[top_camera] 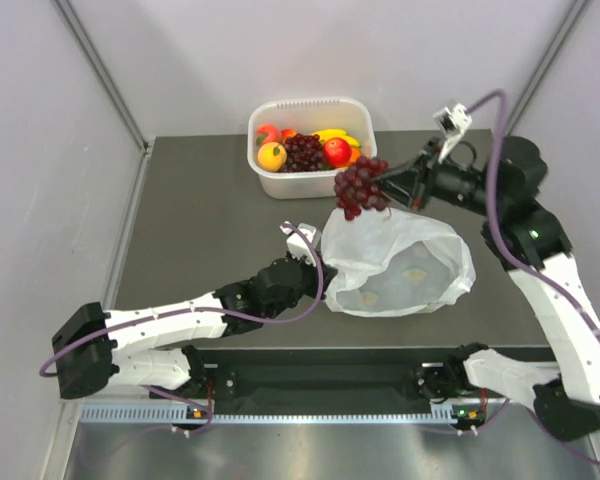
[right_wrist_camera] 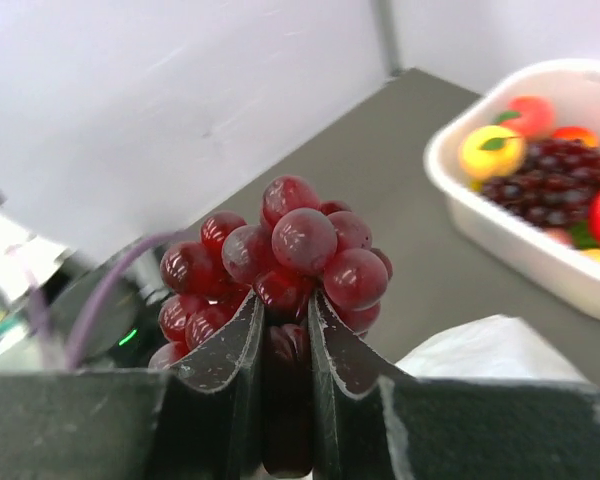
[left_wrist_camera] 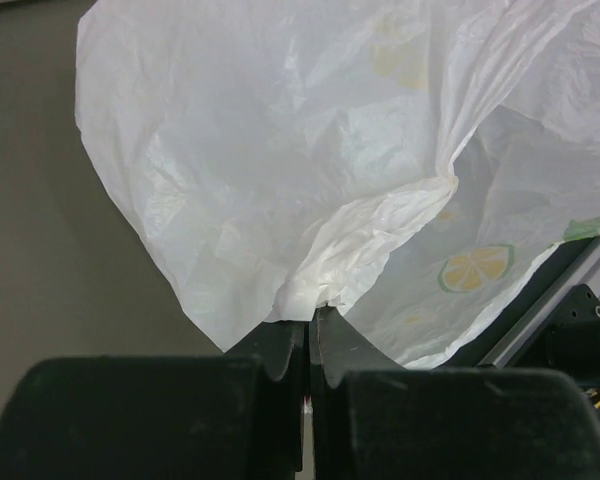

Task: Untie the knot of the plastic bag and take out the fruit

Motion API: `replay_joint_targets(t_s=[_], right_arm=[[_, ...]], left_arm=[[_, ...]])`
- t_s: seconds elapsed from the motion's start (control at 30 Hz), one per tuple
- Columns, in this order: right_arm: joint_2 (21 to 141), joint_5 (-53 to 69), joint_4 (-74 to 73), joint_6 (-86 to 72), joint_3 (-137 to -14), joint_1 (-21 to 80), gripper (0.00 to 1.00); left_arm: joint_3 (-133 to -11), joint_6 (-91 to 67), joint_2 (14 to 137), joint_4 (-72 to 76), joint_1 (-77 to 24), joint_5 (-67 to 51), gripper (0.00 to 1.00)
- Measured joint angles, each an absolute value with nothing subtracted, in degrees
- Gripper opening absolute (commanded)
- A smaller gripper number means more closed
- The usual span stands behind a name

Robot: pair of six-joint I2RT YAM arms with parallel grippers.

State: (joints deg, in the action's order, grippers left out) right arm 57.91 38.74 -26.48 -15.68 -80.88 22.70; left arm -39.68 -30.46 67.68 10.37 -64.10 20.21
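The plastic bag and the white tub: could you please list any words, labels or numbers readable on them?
No readable text in any view.
The plastic bag carries only printed lemon-slice pictures, no lettering.
The white tub shows no label.

Colour and pattern findings.
The plastic bag (top_camera: 395, 262), centre right, is translucent white with yellow lemon-slice print. The grape bunch (top_camera: 360, 186) above it is dark red. The tub (top_camera: 310, 103), upper centre, is white; fruit (top_camera: 272, 156) inside shows yellow-orange, red and dark purple. The table (top_camera: 210, 220) is dark grey.
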Motion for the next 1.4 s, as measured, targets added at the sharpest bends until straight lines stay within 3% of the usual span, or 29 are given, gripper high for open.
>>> replay_joint_targets(t_s=[0.23,0.5,0.83,0.93,0.97,1.03,1.07,1.2,1.4], right_arm=[[75.64,25.34,-13.37,-18.02,-82.06,22.41,0.00],[100.44,15.66,-6.79,-19.64,-94.72,20.47,0.00],[116.81,8.86,-6.04,-21.12,-103.92,18.83,0.00],[119.77,6.96,-6.81,-21.61,-108.25,18.68,0.13],[120.40,6.09,-7.29,-21.71,-109.47,18.61,0.26],[121.60,4.51,-8.58,-22.15,-112.03,18.48,0.32],[122.06,3.86,-8.91,-22.37,-113.01,18.41,0.52],[122.45,1.67,-9.82,-22.65,-114.10,17.82,0.76],[122.23,1.67,-10.55,-22.11,-114.04,17.34,1.00]], left_arm=[[-39.57,-32.12,67.77,10.79,-64.05,17.28,0.00],[-38.85,-33.19,67.51,10.70,-64.05,15.64,0.00],[-36.29,-33.85,63.00,10.17,-64.05,16.49,0.00],[-36.29,-33.82,62.92,9.87,-64.05,16.84,0.00],[-36.29,-33.82,62.87,9.82,-64.05,16.99,0.00],[-36.29,-33.82,62.85,9.82,-64.05,17.21,0.00],[-36.29,-33.82,62.85,9.80,-64.05,17.26,0.00],[-36.29,-33.82,62.74,9.76,-64.05,17.58,0.00],[-36.29,-33.80,62.15,9.45,-64.05,18.00,0.00]])
